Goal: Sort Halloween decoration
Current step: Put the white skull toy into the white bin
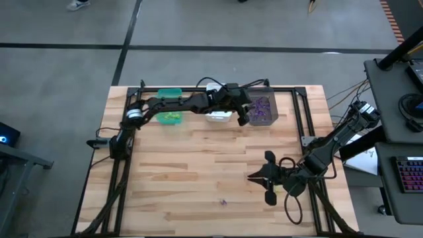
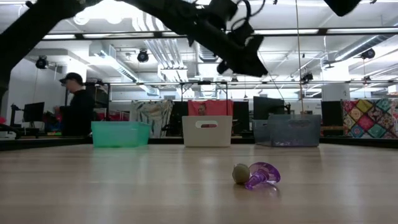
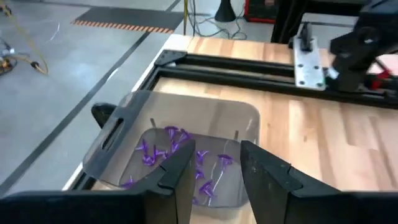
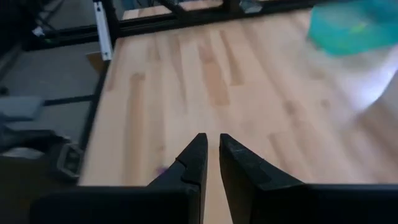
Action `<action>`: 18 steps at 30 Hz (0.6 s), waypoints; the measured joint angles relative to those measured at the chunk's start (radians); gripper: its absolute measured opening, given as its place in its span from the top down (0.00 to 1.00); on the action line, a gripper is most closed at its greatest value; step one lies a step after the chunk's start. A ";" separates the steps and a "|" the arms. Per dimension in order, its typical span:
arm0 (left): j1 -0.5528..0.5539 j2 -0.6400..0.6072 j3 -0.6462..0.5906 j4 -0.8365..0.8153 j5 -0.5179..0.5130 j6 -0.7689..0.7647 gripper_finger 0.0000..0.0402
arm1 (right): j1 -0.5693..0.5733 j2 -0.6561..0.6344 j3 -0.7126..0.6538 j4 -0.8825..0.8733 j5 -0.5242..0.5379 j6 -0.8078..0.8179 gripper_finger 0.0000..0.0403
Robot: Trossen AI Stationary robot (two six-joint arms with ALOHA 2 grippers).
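Left pincer (image 3: 214, 171) open over smoky translucent grey bin (image 3: 118, 134) of spiky purple trinkets (image 3: 177, 155) (right pincer (image 4: 211, 152) nearly closed, empty, above wood-plank bench (image 1: 198, 165)).

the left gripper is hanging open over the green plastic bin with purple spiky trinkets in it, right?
Not quite. The left gripper hangs open over the dark grey translucent plastic bin, not the green one. The left wrist view shows the purple spiky trinkets lying in that grey bin below its fingers.
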 joint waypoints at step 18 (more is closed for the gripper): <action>-0.199 -0.526 -0.682 0.274 -0.003 -0.020 0.76 | -0.033 0.014 0.000 -0.221 -0.168 0.677 0.92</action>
